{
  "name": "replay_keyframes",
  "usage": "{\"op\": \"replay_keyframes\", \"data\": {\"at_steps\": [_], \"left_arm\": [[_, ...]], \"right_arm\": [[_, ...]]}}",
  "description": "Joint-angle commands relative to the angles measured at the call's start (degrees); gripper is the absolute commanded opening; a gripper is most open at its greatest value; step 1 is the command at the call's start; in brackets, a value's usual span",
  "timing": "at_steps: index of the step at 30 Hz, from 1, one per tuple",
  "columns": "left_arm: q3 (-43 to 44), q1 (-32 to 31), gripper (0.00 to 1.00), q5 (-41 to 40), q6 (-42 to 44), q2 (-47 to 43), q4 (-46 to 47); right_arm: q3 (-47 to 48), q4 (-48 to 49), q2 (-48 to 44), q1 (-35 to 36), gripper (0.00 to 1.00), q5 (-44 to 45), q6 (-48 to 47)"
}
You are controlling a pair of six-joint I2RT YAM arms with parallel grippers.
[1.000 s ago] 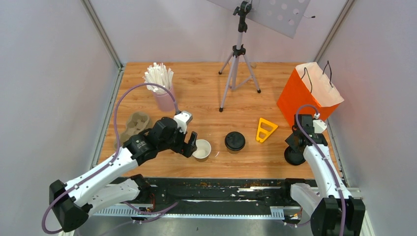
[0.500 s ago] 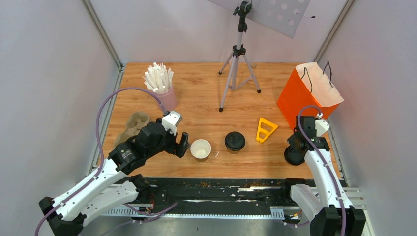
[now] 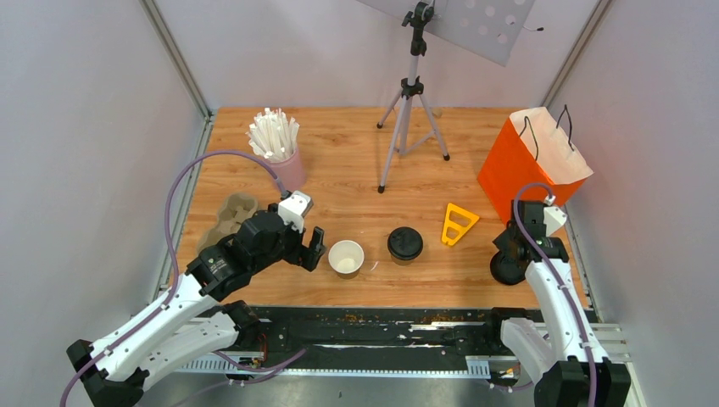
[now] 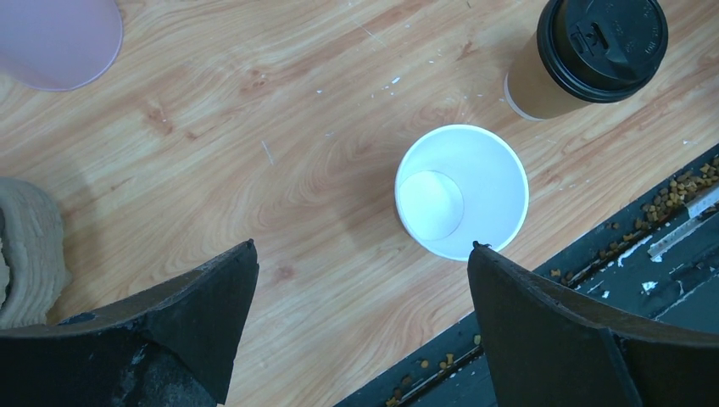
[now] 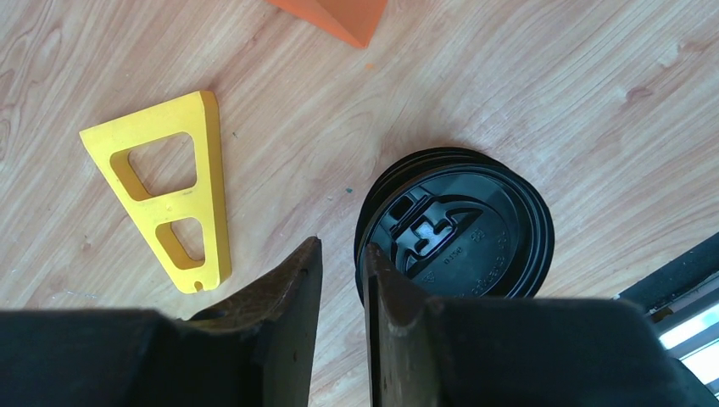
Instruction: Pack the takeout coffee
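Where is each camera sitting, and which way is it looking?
Top: high behind the robot, looking down on the table; left arm and right arm show.
Left wrist: on the left arm, facing down at the open white cup and lidded brown cup; the left gripper shows, jaws wide.
Right wrist: on the right arm, facing down at the black lids and yellow triangle; the right gripper shows, jaws narrow.
Shared: top and left wrist both see the open white cup.
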Motion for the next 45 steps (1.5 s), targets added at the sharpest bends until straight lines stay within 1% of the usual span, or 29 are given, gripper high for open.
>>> {"op": "replay_keyframes", "data": {"at_steps": [1,8,12,14,19,22,24,27,30,37,45], "left_arm": [[0.3,-0.2,1.0,-1.1,1.2,-0.5,0.4],[0.4,-0.2,1.0,-1.5,1.5,-0.5,0.3],[0.5,-0.2,1.0,-1.6,1.9,-0.1,0.4],[0.7,-0.2,1.0,-1.7,2.0,0.1,0.3],[0.7,-0.2,1.0,-1.8,2.1,0.0,0.1],[0.7,-0.2,1.0,-1.8,2.1,-0.1,0.2],[0.7,-0.3,1.0,-1.8,2.2,0.0,0.1],[0.7,-0.2,1.0,-1.7,2.2,-0.1,-0.1],[0.7,-0.2,1.0,-1.8,2.2,-0.1,0.0],[0.7,-0.2,1.0,-1.5,2.2,-0.1,-0.1],[0.7,-0.2,1.0,-1.4,2.3,-0.1,-0.1]], "right_arm": [[-1.0,1.7,-0.5,-0.3,0.24,0.0,1.1],[-1.2,1.3,0.1,-0.4,0.23,0.6,2.0],[-1.0,1.5,0.4,-0.4,0.13,0.3,2.1],[-1.2,1.8,0.0,-0.5,0.11,0.2,2.1],[-1.2,1.7,-0.5,-0.4,0.11,0.7,2.4],[-1.2,1.4,0.1,-0.5,0.18,0.6,2.7],[-1.2,1.3,0.2,-0.5,0.19,0.4,2.9],[-1.5,1.5,-0.2,-0.5,0.18,0.4,2.9],[-1.7,1.6,-0.2,-0.5,0.15,0.5,2.8],[-1.5,1.8,-0.3,-0.6,0.11,0.5,2.8],[-1.7,1.5,0.8,-0.6,0.16,0.1,3.6]]}}
